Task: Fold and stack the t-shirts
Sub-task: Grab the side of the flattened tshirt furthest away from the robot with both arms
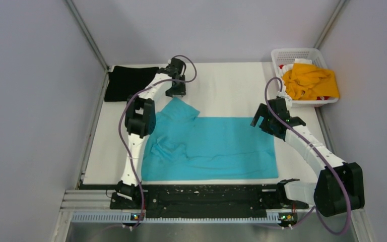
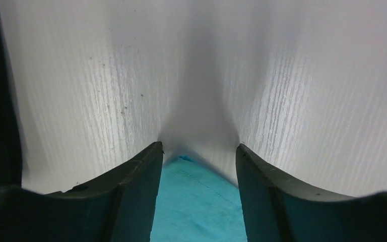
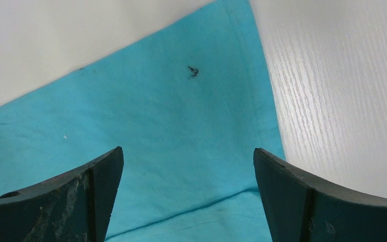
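The turquoise-blue t-shirt [image 1: 216,148] lies spread across the middle of the table, bunched at its left side. My left gripper [image 1: 176,93] is open at the shirt's far left corner. In the left wrist view that corner [image 2: 196,201] lies between my open left gripper's [image 2: 199,148] jaws. My right gripper [image 1: 262,121] is open above the shirt's far right corner. The right wrist view shows the cloth [image 3: 171,116] and its hem under my open right gripper [image 3: 188,154]. The black t-shirt [image 1: 128,83] lies folded at the far left. The orange-yellow t-shirt [image 1: 310,80] is heaped in the basket.
A white lattice basket [image 1: 292,53] stands at the far right corner. Grey walls close in the table [image 1: 227,80] on the left, back and right. A black rail [image 1: 201,194] runs along the near edge between the arm bases.
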You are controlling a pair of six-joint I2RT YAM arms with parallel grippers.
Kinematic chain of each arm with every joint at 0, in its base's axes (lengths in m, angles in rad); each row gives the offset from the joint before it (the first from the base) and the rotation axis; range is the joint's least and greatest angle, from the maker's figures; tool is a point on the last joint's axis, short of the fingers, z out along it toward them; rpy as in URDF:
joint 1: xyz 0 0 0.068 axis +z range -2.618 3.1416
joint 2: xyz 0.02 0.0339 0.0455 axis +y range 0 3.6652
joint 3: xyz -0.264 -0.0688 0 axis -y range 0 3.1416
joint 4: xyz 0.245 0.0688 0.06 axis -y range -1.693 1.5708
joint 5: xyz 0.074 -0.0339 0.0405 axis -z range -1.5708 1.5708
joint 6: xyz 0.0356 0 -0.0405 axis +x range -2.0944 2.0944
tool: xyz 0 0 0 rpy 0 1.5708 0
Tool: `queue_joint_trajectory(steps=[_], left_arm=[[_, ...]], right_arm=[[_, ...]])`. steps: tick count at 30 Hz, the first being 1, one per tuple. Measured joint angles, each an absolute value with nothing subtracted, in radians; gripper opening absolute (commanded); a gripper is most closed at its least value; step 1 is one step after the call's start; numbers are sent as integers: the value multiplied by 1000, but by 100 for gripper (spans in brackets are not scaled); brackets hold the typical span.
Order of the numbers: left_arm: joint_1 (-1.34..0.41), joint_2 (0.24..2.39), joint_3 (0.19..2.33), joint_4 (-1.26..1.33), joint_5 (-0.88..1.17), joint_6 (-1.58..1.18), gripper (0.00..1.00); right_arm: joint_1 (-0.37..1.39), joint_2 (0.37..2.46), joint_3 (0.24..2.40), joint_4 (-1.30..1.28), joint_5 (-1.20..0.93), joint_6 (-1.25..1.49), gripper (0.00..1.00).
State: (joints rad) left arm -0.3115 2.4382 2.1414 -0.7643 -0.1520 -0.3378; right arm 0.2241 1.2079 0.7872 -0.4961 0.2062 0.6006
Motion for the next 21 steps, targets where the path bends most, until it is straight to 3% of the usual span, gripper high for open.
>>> queue_joint_trajectory(steps=[12, 19, 21], left_arm=[[-311, 2432, 2119, -749, -184, -346, 35], [-314, 2383, 2033, -730, -204, -365, 33], [-316, 2377, 2022, -730, -216, -369, 29]], right_arm=[[224, 1219, 787, -492, 214, 594, 98], [219, 1219, 787, -491, 229, 594, 98], [217, 1219, 787, -490, 233, 594, 98]])
